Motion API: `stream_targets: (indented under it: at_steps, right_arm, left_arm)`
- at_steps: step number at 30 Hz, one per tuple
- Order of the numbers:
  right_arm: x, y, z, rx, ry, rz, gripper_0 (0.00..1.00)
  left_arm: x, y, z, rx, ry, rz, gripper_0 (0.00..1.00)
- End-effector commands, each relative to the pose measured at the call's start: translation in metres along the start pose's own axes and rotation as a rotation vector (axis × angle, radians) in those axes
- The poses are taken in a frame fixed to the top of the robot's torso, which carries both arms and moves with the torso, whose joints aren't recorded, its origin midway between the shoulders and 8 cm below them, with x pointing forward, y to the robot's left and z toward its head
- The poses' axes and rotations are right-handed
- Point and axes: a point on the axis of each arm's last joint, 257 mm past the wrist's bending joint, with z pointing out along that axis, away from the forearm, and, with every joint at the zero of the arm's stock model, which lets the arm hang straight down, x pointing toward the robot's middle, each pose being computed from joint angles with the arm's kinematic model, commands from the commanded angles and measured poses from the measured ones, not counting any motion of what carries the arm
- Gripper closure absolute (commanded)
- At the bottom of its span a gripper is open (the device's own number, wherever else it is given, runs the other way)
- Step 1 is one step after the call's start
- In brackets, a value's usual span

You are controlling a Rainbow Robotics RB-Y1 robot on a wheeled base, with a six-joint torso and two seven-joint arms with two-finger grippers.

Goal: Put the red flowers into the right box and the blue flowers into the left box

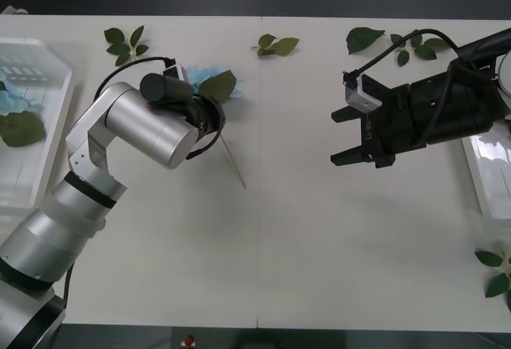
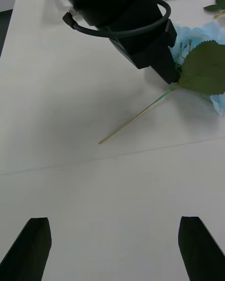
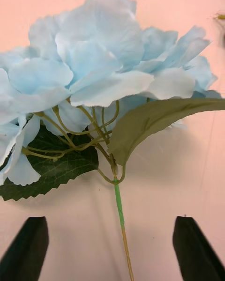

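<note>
**Left gripper over blue flower, jaws apart; right gripper idle over mid-table**

Near edge of white table [image 1: 319,269]: bare but for a leaf sprig [image 1: 497,273] at the right edge. Faint seam running down the tabletop centre.

Mid-table, left: left gripper [image 3: 112,246] poised low over one of the blue flowers [image 3: 98,70], black fingers [image 3: 28,243] spread wide, thin stem lying between them, untouched. Bloom and its big leaves flat on the table, stem [image 1: 233,161] pointing toward the near side. From the front, silver arm covers most of the bloom; pale blue petals and one leaf peeking out beyond the wrist.

Mid-table, right: right gripper [image 1: 339,136] held well apart from the flower, fingers [image 2: 33,248] spread, nothing between them.

Left edge: left box [image 1: 40,125], a blue bloom and a green leaf lying inside. Right edge: right box [image 1: 487,173], mostly behind the right arm.

Far side: loose leaf sprigs [image 1: 125,43] scattered along the table's back edge. Dark floor beyond.
</note>
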Motion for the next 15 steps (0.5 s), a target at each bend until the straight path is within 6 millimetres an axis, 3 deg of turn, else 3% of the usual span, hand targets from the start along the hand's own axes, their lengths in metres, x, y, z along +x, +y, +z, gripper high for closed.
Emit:
stream_targets:
  at_steps: [1, 9, 15]
  right_arm:
    - [-0.018, -0.008, -0.004, 0.019, -0.025, -0.036, 0.21]
    - [-0.018, -0.008, -0.004, 0.019, -0.025, -0.036, 0.21]
    - [-0.018, -0.008, -0.004, 0.019, -0.025, -0.036, 0.22]
  left_arm:
    - [-0.027, -0.023, -0.012, 0.056, -0.052, 0.023, 0.0]
    - [-0.023, -0.045, 0.004, 0.113, -0.062, 0.008, 0.0]
    - [-0.016, -0.046, 0.022, 0.101, -0.054, 0.021, 0.0]
